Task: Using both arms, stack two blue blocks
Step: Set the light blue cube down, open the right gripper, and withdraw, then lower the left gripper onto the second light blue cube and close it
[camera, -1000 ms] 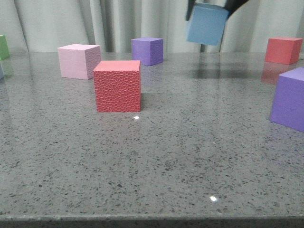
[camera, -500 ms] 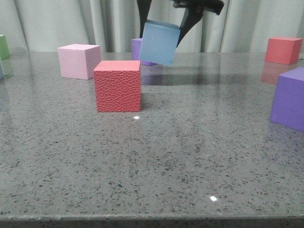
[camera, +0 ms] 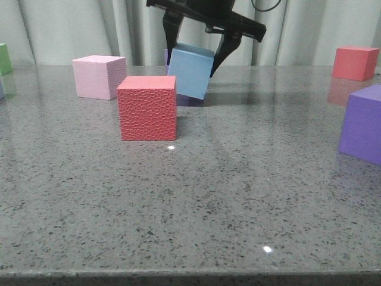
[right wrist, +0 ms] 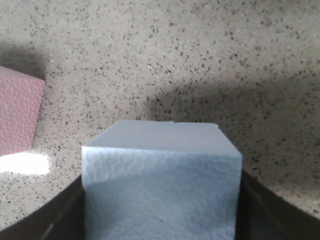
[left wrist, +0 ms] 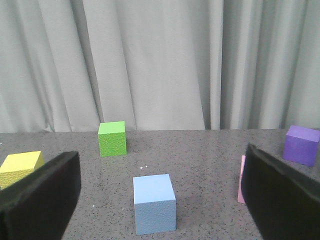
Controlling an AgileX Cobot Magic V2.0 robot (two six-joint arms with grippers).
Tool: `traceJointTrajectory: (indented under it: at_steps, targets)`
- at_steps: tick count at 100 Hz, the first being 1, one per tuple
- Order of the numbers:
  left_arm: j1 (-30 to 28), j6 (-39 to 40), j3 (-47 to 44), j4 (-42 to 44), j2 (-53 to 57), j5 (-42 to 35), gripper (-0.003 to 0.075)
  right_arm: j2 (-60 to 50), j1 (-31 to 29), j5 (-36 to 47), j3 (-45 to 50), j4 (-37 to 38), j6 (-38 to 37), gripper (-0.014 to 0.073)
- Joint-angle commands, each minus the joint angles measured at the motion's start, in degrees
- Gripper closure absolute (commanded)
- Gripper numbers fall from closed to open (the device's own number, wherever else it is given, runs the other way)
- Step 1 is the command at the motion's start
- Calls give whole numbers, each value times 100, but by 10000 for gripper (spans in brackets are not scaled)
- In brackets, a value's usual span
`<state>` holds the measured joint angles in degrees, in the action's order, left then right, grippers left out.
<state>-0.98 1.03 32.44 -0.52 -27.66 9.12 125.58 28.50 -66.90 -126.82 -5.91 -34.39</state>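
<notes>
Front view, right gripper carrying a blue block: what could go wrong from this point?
The carried blue block hangs tilted in the right gripper, so it may land askew and topple over on the table. It also travels low, close behind the red cube and in front of a purple cube, so it may clip either. The left gripper sits open and out of the way.

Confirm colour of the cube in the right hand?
Light blue cube; clearest in the front view.

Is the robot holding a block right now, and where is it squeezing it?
Yes. The right gripper holds a blue block in the air, squeezed on two opposite sides. The left gripper is open and holds nothing.
</notes>
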Motion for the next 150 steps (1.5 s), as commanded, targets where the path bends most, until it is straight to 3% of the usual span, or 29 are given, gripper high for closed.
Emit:
traceJointTrajectory:
  at_steps: [1,14,21,26,69,93,112,130,150]
  targets:
    - [17,15,208,-45,-65,-488,101,-313,-11,288,-189,-105,89,391]
    - [17,15,208,-45,-65,-488,101,-308,-11,429,-189,-185,169,109]
    - [17,15,208,-45,-65,-488,100,-308,-11,470,-189,-191,169,10]
    - [17,15,208,-45,-65,-488,100,-308,-11,478,-189,-191,169,-15]
    - [17,15,208,-45,-65,-488,101,-553,-11,391,-196,-185,343,-16]
    - [17,78,230,-56,-138,-421,100,-844,41,-54,-188,84,947,-16]
    - [-6,105,705,-115,-813,532,100,-1250,206,-404,-175,440,1083,-16]
    - [-18,397,1368,-115,-1714,965,100,-1748,466,-355,-82,747,1151,-16]
    - [-195,534,2195,-103,-2632,1695,100,-2537,661,0,892,1127,1151,-16]
